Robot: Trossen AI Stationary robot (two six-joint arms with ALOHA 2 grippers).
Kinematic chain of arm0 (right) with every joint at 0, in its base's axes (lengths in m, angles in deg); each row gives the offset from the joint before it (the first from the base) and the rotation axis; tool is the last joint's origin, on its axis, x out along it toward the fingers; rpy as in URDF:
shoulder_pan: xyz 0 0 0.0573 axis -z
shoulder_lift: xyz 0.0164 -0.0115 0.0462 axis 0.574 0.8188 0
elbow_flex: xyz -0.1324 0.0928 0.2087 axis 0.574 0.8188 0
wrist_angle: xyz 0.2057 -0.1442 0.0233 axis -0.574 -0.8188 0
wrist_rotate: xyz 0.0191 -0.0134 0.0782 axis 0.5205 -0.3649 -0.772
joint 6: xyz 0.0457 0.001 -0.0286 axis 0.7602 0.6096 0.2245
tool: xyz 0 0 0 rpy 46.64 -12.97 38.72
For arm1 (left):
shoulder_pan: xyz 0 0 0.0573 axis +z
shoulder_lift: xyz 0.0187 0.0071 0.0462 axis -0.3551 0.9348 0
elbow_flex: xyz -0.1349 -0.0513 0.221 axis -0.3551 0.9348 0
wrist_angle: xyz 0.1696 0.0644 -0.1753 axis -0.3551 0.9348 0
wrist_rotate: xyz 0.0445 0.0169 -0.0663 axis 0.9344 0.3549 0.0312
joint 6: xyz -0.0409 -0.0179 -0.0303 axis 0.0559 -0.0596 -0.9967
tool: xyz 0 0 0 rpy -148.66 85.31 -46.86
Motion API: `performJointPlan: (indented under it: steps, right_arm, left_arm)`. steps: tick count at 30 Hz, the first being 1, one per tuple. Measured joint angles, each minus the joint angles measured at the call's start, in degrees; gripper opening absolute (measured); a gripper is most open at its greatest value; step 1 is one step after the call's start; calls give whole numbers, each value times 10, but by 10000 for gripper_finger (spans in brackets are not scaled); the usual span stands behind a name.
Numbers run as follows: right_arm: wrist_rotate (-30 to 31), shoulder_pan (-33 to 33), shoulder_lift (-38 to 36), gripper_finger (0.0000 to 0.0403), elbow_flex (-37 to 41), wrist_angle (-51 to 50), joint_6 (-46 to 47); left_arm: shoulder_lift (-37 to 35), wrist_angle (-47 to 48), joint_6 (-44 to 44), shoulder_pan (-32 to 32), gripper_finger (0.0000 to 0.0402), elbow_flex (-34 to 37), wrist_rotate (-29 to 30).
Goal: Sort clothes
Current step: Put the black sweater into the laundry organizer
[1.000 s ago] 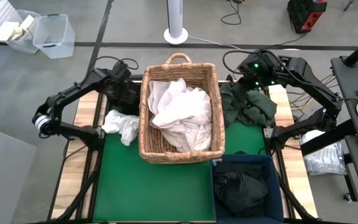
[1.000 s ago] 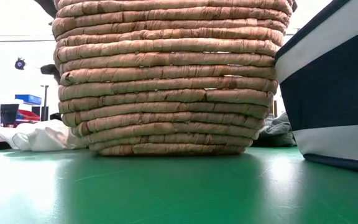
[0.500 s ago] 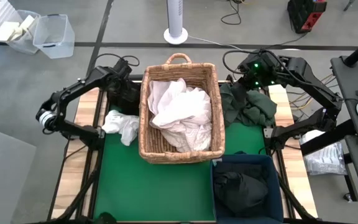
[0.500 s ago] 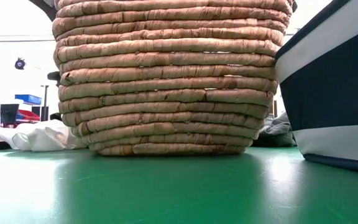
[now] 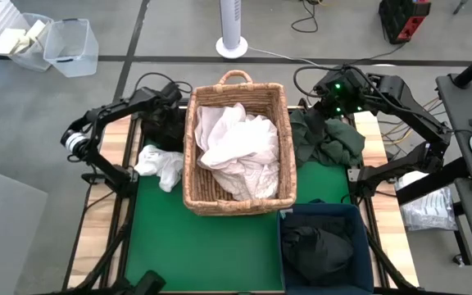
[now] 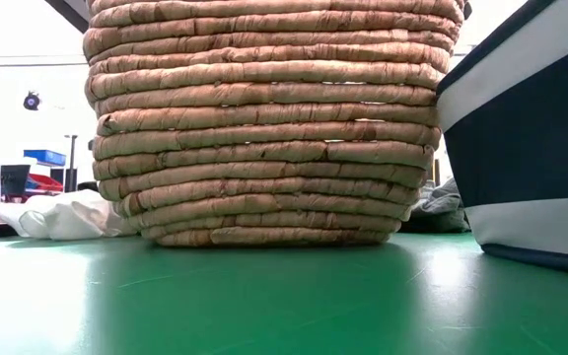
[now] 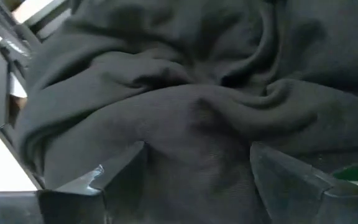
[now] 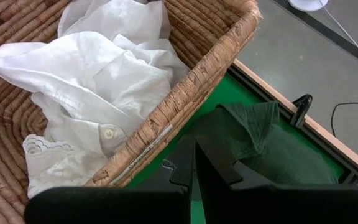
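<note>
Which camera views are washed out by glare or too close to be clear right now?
Low view: the room behind the wicker basket is blown out to white. Left wrist view: a black garment fills the picture, soft and dim. High view: evenly lit. Right wrist view: white clothes are bright yet readable.

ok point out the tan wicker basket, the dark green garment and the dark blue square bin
tan wicker basket [image 5: 190, 156], high view, left rim
dark green garment [image 5: 334, 141], high view, middle of the heap
dark blue square bin [image 6: 531, 148], low view, side wall
</note>
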Motion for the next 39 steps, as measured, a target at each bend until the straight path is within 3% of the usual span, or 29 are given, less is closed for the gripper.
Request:
performJointPlan:
  steps: [7, 18, 26, 39]
  right_arm:
    - [0, 0, 0, 9, 0, 0, 0]
    - [0, 0, 0, 9, 0, 1, 5]
    - [0, 0, 0, 9, 0, 3, 6]
    - [0, 0, 0, 9, 0, 43, 2]
  left_arm:
    - [14, -7, 7, 0, 199, 0, -1]
    - [13, -10, 31, 0, 13, 0, -2]
    - [-35, 22, 38, 0, 4, 0, -6]
    - [-229, 44, 21, 0, 1, -19, -7]
